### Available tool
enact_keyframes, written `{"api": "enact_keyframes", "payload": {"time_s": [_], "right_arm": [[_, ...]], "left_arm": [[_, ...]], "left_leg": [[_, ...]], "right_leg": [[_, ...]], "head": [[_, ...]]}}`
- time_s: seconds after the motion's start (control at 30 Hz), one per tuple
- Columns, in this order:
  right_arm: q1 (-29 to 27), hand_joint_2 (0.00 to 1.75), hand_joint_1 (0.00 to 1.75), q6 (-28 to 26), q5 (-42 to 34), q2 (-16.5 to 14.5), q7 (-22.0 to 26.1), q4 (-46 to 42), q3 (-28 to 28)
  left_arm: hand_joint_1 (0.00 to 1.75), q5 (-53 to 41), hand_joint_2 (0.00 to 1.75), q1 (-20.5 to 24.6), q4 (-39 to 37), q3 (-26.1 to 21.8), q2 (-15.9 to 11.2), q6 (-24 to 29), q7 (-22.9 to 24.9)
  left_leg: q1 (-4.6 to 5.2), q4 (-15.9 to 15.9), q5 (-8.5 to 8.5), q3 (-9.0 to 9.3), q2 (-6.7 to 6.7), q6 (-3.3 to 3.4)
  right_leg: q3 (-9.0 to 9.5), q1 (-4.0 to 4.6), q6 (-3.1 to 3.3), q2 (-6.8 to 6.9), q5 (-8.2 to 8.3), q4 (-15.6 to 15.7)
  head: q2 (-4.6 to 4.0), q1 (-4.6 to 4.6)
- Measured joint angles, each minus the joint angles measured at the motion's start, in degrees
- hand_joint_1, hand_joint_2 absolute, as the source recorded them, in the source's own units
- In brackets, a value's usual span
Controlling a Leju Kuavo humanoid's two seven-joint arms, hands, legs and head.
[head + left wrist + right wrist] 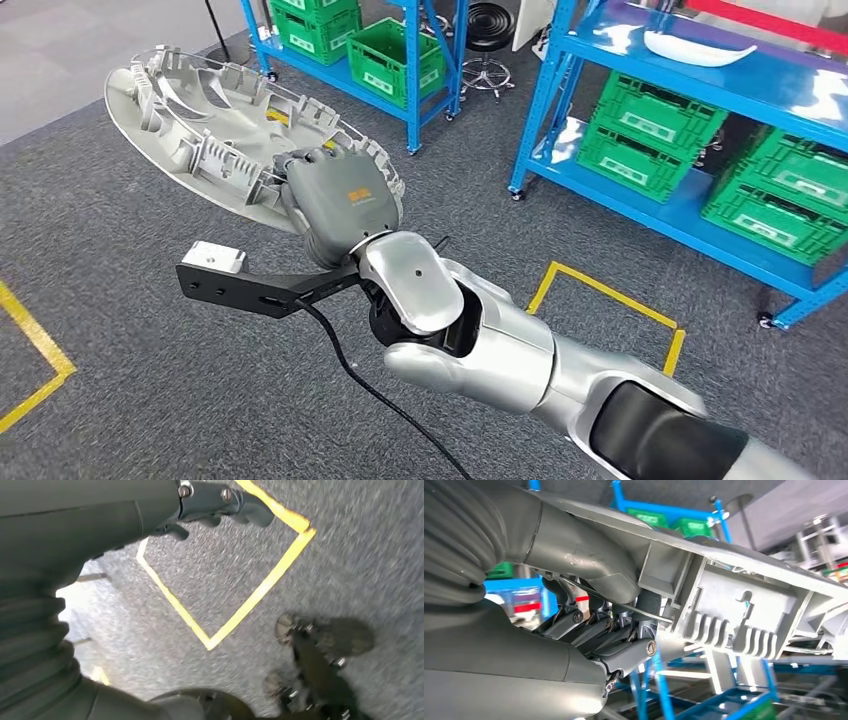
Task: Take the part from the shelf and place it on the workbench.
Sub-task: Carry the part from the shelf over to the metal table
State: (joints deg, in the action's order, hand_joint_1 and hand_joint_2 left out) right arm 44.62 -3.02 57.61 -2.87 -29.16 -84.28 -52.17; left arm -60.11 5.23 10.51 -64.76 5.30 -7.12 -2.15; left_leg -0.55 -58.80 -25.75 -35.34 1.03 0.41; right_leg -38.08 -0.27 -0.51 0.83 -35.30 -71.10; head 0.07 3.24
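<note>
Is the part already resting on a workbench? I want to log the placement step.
No: in the head view the right hand holds the grey part in the air above the grey carpet floor.

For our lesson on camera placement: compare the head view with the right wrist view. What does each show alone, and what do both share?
Head view alone: the whole grey ribbed part held above the carpet, the yellow floor tape, and the silver right arm. Right wrist view alone: a close look from the side at the part's ribs, with the thumb pressed against it. Both: the right hand gripping the part, and blue shelves with green crates behind.
</note>
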Motion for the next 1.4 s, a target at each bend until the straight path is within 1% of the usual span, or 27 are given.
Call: {"api": "enact_keyframes", "payload": {"time_s": [0.03,0.07,0.1,0.13,0.2,0.27,0.33,0.4,0.47,0.53,0.57,0.6,0.67,0.73,0.77,0.83,0.87,0.93,1.0,1.07,1.1,1.13,1.2,1.27,1.33,1.37,1.4], "right_arm": [[-0.2,1.75,1.75,0.0,0.0,0.1,0.0,0.0,0.0],[-0.4,1.75,1.75,0.0,0.0,0.1,0.0,0.0,0.0],[-0.5,1.75,1.75,0.0,0.0,0.1,0.0,0.0,0.0],[-0.6,1.75,1.75,0.0,0.0,0.2,0.0,0.0,0.0],[-0.4,1.75,1.75,0.0,0.0,0.2,0.0,0.0,0.0],[0.0,1.75,1.75,0.1,-0.1,0.2,0.0,0.0,0.0],[0.4,1.75,1.75,0.1,-0.2,0.2,0.0,0.0,0.0],[0.7,1.75,1.75,0.2,-0.2,0.2,0.0,0.0,0.0],[0.9,1.75,1.75,0.2,-0.2,0.2,0.0,0.0,0.1],[0.8,1.75,1.75,0.2,-0.2,0.2,0.0,0.0,0.1],[0.7,1.75,1.75,0.3,-0.2,0.3,0.0,0.1,0.1],[0.6,1.75,1.75,0.3,-0.2,0.3,0.0,0.1,0.1],[0.6,1.75,1.75,0.5,-0.3,0.3,0.0,0.1,0.1],[0.7,1.75,1.75,0.5,-0.3,0.3,0.0,0.1,0.1],[0.8,1.75,1.75,0.6,-0.5,0.3,0.0,0.1,0.1],[1.0,1.75,1.75,0.6,-0.9,0.4,0.0,0.1,0.1],[1.1,1.75,1.75,0.6,-1.1,0.4,0.0,0.1,0.1],[1.2,1.75,1.75,0.4,-1.3,0.4,0.0,0.1,0.0],[1.2,1.75,1.75,0.2,-1.2,0.6,0.0,0.1,0.0],[0.9,1.75,1.75,0.0,-1.2,0.9,0.0,0.1,0.0],[0.7,1.75,1.75,0.0,-1.2,1.0,0.0,0.2,0.0],[0.6,1.75,1.75,0.0,-1.1,1.0,0.0,0.2,0.0],[0.6,1.75,1.75,0.0,-0.6,1.1,0.0,0.2,0.0],[0.7,1.75,1.75,-0.1,-0.2,1.1,0.0,0.2,0.0],[0.9,1.75,1.75,-0.1,0.0,1.1,0.0,0.2,0.0],[1.1,1.75,1.75,-0.1,0.0,1.1,0.0,0.2,0.0],[1.2,1.75,1.75,-0.1,0.0,1.1,0.0,0.2,0.0]], "left_arm": [[0.0,0.0,1.75,0.0,0.0,0.0,0.0,0.0,0.0],[0.0,0.0,1.75,0.0,0.0,0.0,0.0,0.0,0.0],[0.0,0.0,1.75,0.0,0.0,0.0,0.0,0.1,0.0],[0.0,0.0,1.75,-0.1,0.0,0.0,0.0,0.1,0.1],[0.0,0.0,1.75,-0.2,0.0,0.0,0.1,0.1,0.1],[0.0,0.0,1.75,-0.2,0.0,0.0,0.2,0.1,0.0],[0.0,-0.1,1.75,-0.3,-0.1,0.0,0.1,0.1,0.0],[0.0,-0.1,1.75,-0.5,-0.1,0.0,0.1,0.1,-0.1],[0.0,-0.1,1.75,-0.4,-0.1,0.0,0.1,0.2,-0.1],[0.0,-0.1,1.75,-0.2,-0.1,0.0,0.1,0.2,-0.1],[0.0,-0.1,1.75,-0.2,-0.1,0.0,0.1,0.2,-0.1],[0.0,-0.1,1.75,-0.3,-0.1,0.0,0.1,0.2,-0.1],[0.0,-0.1,1.75,-0.3,-0.1,0.0,0.0,0.2,-0.1],[0.0,-0.1,1.75,-0.2,-0.1,0.0,0.0,0.2,-0.1],[0.0,-0.1,1.75,-0.1,-0.1,0.0,0.0,0.2,-0.1],[0.0,-0.1,1.75,-0.1,-0.1,0.0,0.1,0.4,0.0],[0.0,0.0,1.75,-0.2,-0.1,0.0,0.1,0.4,0.0],[0.0,0.0,1.75,-0.2,-0.1,0.0,0.2,0.5,0.1],[0.0,0.0,1.75,-0.1,-0.1,0.0,0.2,0.5,0.1],[0.0,0.1,1.75,0.1,-0.1,0.0,0.2,0.5,0.1],[0.0,0.1,1.75,0.1,-0.1,0.0,0.2,0.5,0.1],[0.0,0.2,1.75,0.1,-0.1,0.0,0.2,0.5,0.1],[0.0,0.3,1.75,0.1,-0.1,0.0,0.4,0.5,0.0],[0.0,0.3,1.75,0.3,-0.1,0.0,0.6,0.5,0.0],[0.0,0.3,1.75,0.4,-0.1,0.0,0.7,0.5,0.1],[0.0,0.3,1.75,0.4,-0.1,0.0,0.7,0.5,0.2],[0.0,0.4,1.75,0.3,-0.1,0.0,0.7,0.5,0.2]], "left_leg": [[0.05,-0.1,0.03,-0.06,0.9,0.05],[0.1,-0.1,0.04,-0.09,1.82,0.06],[0.12,-0.2,0.06,-0.11,2.73,0.04],[0.12,-0.3,0.08,-0.11,3.61,-0.01],[0.08,-0.5,0.16,-0.31,5.18,-0.34],[-0.13,-0.5,0.42,-0.73,6.51,-1.06],[-0.39,-0.2,0.78,-1.12,7.56,-1.94],[-0.24,-1.4,-0.04,-1.92,5.17,-2.46],[-0.09,-6.6,-3.13,-4.28,1.11,-2.78],[-0.25,-13.3,-6.16,-7.18,-0.32,-3.16],[-0.33,-14.8,-6.46,-7.72,-0.51,-3.3],[-0.4,-14.3,-5.78,-7.21,-0.71,-3.41],[-0.47,-7.7,-2.68,-3.28,-2.42,-3.52],[-0.22,-1.6,-0.88,0.15,-4.68,-3.04],[-0.09,-0.5,-0.8,0.66,-5.17,-2.66],[0.09,-0.4,-0.73,0.46,-3.9,-1.78],[0.04,-0.3,-0.64,0.42,-3.2,-1.46],[-0.16,-0.2,-0.37,0.45,-1.81,-0.77],[-0.27,-0.2,-0.18,0.31,-0.34,-0.34],[-0.21,-0.2,-0.07,0.19,1.47,-0.17],[-0.18,-0.3,-0.04,0.17,2.42,-0.17],[-0.17,-0.3,0.0,0.17,3.33,-0.2],[-0.15,-0.4,0.07,0.05,5.04,-0.47],[-0.26,-0.5,0.23,-0.3,6.5,-1.12],[-0.47,-0.2,0.52,-0.74,7.84,-2.03],[-0.53,-0.1,0.59,-0.91,7.86,-2.39],[-0.4,-0.5,0.27,-1.25,6.77,-2.7]], "right_leg": [[-1.59,0.01,0.03,-0.38,-0.77,-2.9],[-2.37,0.02,0.12,-0.58,-0.54,-4.0],[-2.01,0.02,0.3,-0.78,0.79,-2.9],[-0.69,0.01,0.53,-1.26,2.82,0.2],[2.64,-0.07,0.94,-3.68,6.07,7.7],[4.05,0.02,1.07,-5.0,6.95,11.0],[4.14,0.21,1.45,-3.75,7.24,11.5],[4.41,0.13,2.21,-2.24,7.68,12.2],[4.58,0.09,2.71,-0.59,7.89,12.6],[4.51,0.19,2.89,1.1,7.85,12.6],[4.49,0.21,2.89,1.95,7.82,12.6],[4.47,0.2,2.85,2.76,7.77,12.5],[4.52,0.2,2.54,4.29,7.56,12.3],[4.54,0.51,1.96,5.5,7.2,12.0],[4.57,0.69,1.67,6.01,7.07,11.9],[4.77,0.79,1.11,7.12,6.91,11.8],[4.85,0.62,0.75,6.81,6.65,11.6],[3.82,0.21,0.09,3.87,4.71,8.8],[0.4,0.02,-0.18,0.41,1.16,1.6],[-2.77,0.02,-0.13,-0.55,-0.51,-4.4],[-3.04,0.03,0.01,-0.68,0.26,-4.5],[-2.23,0.02,0.23,-0.94,1.95,-2.4],[1.28,-0.06,0.85,-3.21,5.81,5.4],[3.55,-0.04,1.14,-5.16,7.45,10.6],[3.8,0.09,1.42,-4.51,7.49,11.4],[3.93,0.02,1.75,-3.74,7.66,11.6],[4.09,-0.1,2.11,-2.97,7.87,12.0]], "head": [[0.0,0.01],[0.0,0.01],[0.0,0.01],[0.0,0.01],[0.0,0.01],[0.0,0.02],[0.01,0.04],[0.01,-0.11],[0.0,-0.3],[0.0,-0.32],[0.0,-0.32],[0.0,-0.33],[0.0,-0.33],[0.0,-0.24],[0.0,-0.14],[0.0,0.05],[0.0,0.07],[0.01,0.13],[0.01,0.23],[0.0,0.26],[0.0,0.26],[0.0,0.26],[0.0,0.23],[0.01,0.24],[0.01,0.28],[0.01,0.26],[0.01,0.12]]}}
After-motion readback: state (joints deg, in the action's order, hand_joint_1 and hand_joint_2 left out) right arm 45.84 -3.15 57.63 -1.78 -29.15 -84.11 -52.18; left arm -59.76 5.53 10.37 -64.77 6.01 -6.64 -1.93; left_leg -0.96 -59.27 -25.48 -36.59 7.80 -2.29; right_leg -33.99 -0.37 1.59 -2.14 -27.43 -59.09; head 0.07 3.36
